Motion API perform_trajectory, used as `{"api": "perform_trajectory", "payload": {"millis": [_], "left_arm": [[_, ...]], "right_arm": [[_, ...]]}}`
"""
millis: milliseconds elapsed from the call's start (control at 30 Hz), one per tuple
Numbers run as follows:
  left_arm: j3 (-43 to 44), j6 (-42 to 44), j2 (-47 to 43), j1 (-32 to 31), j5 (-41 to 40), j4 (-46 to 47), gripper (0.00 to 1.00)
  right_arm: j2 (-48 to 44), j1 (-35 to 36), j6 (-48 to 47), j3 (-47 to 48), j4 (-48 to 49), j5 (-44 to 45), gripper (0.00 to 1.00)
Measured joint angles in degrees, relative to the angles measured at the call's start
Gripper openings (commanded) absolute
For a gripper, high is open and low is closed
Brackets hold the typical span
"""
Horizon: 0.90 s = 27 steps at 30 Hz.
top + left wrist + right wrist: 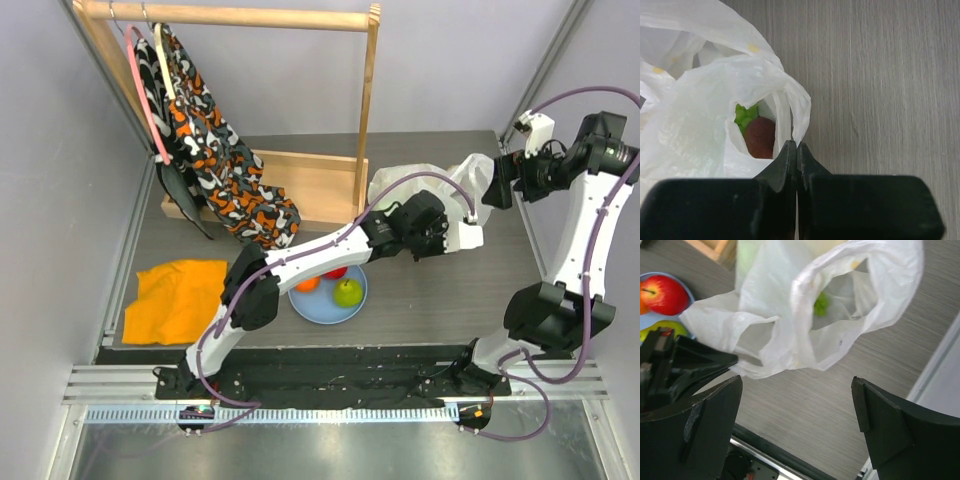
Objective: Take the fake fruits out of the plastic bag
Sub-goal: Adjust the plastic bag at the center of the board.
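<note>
Left gripper (pixel 796 146) pinches plastic bag (pixel 695 135), half-hiding perhaps a plum (pixel 760 137).

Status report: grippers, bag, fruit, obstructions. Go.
Left gripper shut on plastic bag rim; right gripper open, facing bag mouth. Dark plum and green fruit inside; red apple, orange, green pear on plate. Nothing blocking the opening.
</note>
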Motion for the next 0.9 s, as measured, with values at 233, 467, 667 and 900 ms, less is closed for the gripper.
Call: {"api": "perform_trajectory", "payload": {"millis": [233,467,667,900], "left_arm": [[0.46,-9.92,-1.42,1.68,-2.49,-1.36,0.0],[-4.76,-27.61,-15.45,10.21,-4.57,-2.84,0.0],[-12.09,-41.03,-26.62,19.74,-3.28,-1.88,0.0],[-24.81,-44.83,-28.52,20.55,7.58,0.17,0.0]], "right_arm": [[-1.27,1.9,0.57,-7.48,-0.59,-6.36,0.95],[4.13,8.0,8.55,-17.31,9.09,-2.32,0.9],[4.5,7.87,14.93,-31.93,20.15,10.73,0.87],[-1.57,7.65,8.35,-37.33,12.76,14.91,0.93]]}}
